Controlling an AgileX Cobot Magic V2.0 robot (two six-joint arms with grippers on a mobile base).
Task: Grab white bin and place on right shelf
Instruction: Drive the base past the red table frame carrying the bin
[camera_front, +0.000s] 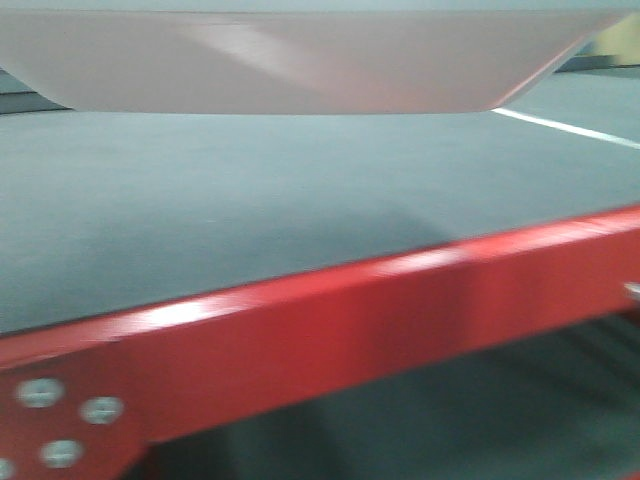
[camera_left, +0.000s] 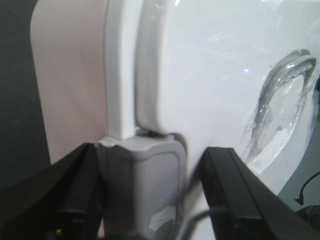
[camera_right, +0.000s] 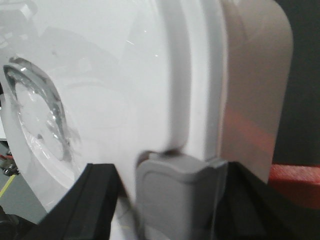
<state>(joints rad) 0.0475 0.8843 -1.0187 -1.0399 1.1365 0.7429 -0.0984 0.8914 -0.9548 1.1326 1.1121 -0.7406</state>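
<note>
The white bin (camera_front: 300, 60) fills the top of the front view, its pinkish underside hanging above a dark tabletop. In the left wrist view the bin (camera_left: 200, 75) shows its glossy lid with the recessed handle, and my left gripper (camera_left: 156, 152) straddles the grey end latch (camera_left: 145, 190). The body-side finger touches the latch, and a small gap shows on the lid side. My right gripper (camera_right: 169, 170) holds the opposite grey latch (camera_right: 175, 200) of the bin (camera_right: 125, 75) the same way. The right shelf is out of view.
A red-framed table (camera_front: 350, 330) with a dark grey top (camera_front: 250, 200) lies right below and in front of the bin. Its red bar (camera_right: 295, 185) also shows past the bin in the right wrist view. A white line (camera_front: 570, 127) runs at the far right.
</note>
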